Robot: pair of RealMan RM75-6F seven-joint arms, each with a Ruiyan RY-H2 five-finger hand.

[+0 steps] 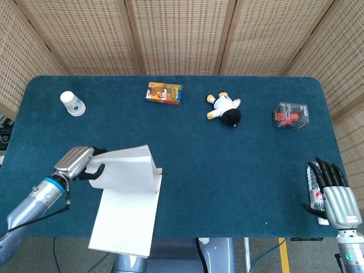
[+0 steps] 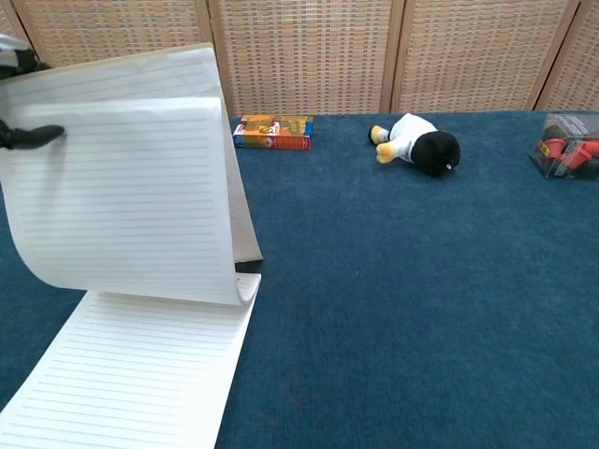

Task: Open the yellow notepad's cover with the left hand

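The notepad (image 1: 124, 216) lies at the front left of the table with a white lined page (image 2: 131, 383) exposed. Its cover and some lined sheets (image 1: 128, 169) are lifted and stand curled up above the top edge; in the chest view the raised sheet (image 2: 122, 178) fills the upper left. My left hand (image 1: 77, 162) grips the left edge of the raised sheets; the thumb and part of the hand show in the chest view. My right hand (image 1: 331, 190) hovers above the table's front right edge, fingers extended, holding nothing.
A paper cup (image 1: 72, 103) stands at the back left. A colourful box (image 1: 164, 92), a plush penguin (image 1: 226, 110) and a clear box with a red object (image 1: 290, 115) lie along the back. A small clear item (image 1: 313, 185) lies by my right hand.
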